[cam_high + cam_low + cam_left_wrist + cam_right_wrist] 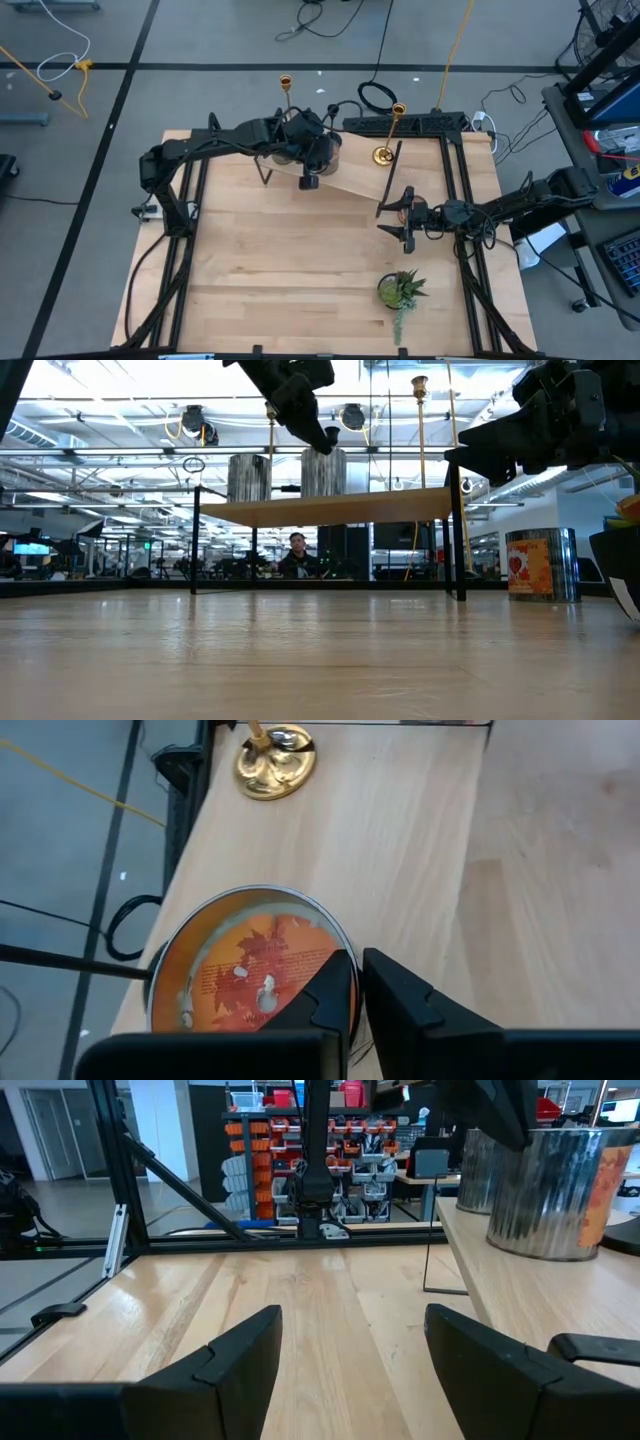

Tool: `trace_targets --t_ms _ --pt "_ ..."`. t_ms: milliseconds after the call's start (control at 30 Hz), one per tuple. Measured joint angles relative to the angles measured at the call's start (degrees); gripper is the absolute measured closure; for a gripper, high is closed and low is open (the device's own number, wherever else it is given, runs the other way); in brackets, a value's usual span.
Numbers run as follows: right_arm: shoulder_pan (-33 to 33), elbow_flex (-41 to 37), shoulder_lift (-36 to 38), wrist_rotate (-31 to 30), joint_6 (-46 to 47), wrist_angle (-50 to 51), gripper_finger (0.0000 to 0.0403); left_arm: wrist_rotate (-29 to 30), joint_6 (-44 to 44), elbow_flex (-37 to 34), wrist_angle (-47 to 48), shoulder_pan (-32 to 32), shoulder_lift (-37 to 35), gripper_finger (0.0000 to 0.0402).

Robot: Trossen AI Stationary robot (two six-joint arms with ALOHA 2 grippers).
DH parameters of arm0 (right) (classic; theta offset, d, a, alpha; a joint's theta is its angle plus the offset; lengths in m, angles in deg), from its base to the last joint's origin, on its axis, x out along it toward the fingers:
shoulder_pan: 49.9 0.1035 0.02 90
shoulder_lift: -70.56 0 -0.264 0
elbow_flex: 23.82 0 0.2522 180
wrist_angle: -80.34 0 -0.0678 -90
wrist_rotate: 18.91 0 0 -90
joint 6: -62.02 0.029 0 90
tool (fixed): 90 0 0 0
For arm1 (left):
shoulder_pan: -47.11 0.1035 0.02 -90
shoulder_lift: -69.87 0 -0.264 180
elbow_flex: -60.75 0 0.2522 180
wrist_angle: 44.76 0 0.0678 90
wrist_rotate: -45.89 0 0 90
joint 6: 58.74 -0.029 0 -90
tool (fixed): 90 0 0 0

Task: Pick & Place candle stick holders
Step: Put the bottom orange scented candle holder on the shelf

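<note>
Two shiny cups stand on a raised wooden shelf (400, 508) at the table's far side: a grey one (250, 477) and an orange-red one (240, 980), which also shows in the low view (323, 472). My left gripper (360, 982) is shut at the orange-red cup's rim. Two gold candlesticks (392, 130) (285, 85) stand by the shelf's far edge; one round base (275, 760) rests on the shelf. My right gripper (350, 1350) is open and empty over the table's right half (392, 222). The short black holder shows behind the orange-red cup. My left gripper pinches the orange-red cup's rim (340, 942), one finger (325, 995) over the inside and one (405, 1005) outside. The fingers slant down from the table's left. The cup stands upright on the shelf.
A green potted plant (400, 290) stands near the table's front right. The shelf stands on thin black legs (458, 550). A shiny tin with red marks (540, 565) shows low at the right. A person (295, 552) sits beyond the table.
</note>
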Motion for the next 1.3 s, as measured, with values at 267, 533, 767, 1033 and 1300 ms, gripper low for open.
trace_targets --t_ms 267,533,767,1033,1300 --pt "0.0 0.0 0.0 0.0 0.0 0.01 0.0161 1.25 0.0 0.0 -0.32 -0.48 -0.02 0.0336" --pt "0.0 0.0 0.01 0.0 0.0 0.0 0.0161 1.27 -0.23 0.0 -0.6 -1.68 -0.02 0.033" --pt "-0.02 0.0 0.0 0.0 0.0 0.0 0.0161 4.68 -1.84 0.0 -0.6 -2.72 -0.02 0.0353" --pt "-0.01 0.0 0.0 0.01 0.0 0.0 0.0161 7.32 -1.97 0.0 -0.78 -2.99 -0.11 0.0382" --pt "0.0 0.0 0.0 0.0 0.0 0.01 0.0161 7.69 -1.99 0.0 -3.19 -2.99 -0.17 0.0394"
